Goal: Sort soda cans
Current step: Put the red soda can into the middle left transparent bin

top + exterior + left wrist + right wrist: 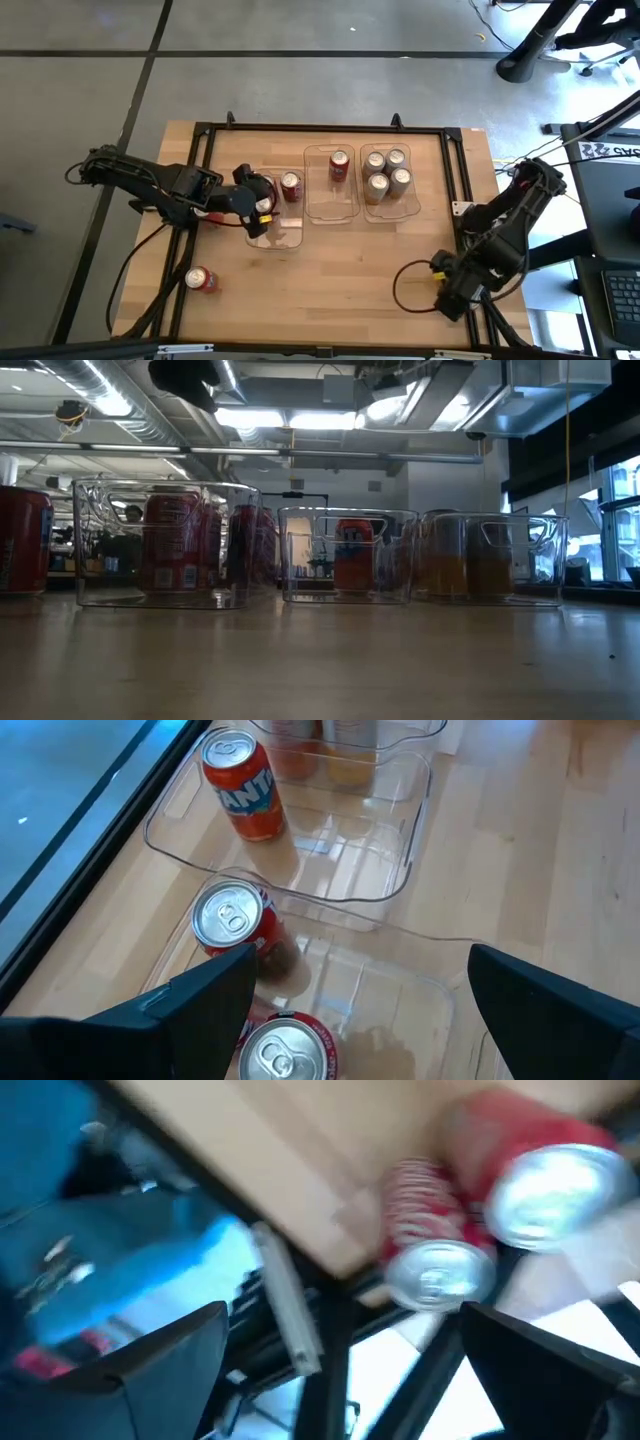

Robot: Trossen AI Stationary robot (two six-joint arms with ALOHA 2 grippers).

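Soda cans, small metal cylinders with silver tops, are partly sorted in the overhead view: four gold-bodied cans (pixel 386 172) stand together in the right clear plastic tray (pixel 412 212) at centre frame, one orange can (pixel 339 166) stands alone in the middle clear tray (pixel 331 213), and three red cans stand in the left clear tray (pixel 283 241), where the left gripper (pixel 262 200) hovers with fingers spread wide, holding nothing that I can see. One red can (pixel 201 280) lies on the bare wooden table (pixel 340 290) at lower left, and part of another red can shows beneath the left arm. The right gripper (pixel 450 300) moves at the lower right table edge. The table-level view shows the three trays in a row, with a red can (pixel 22 540) outside them at far left. The left wrist view shows wide dark fingers (pixel 200 1005) over three red cans (pixel 232 925) in the near tray, with the orange can (pixel 243 785) beyond. The right wrist view, blurred, shows open fingers (pixel 165 1345) and two red cans (pixel 430 1240) near the table's edge. Sorting looks roughly midway; loose red cans are left to place.
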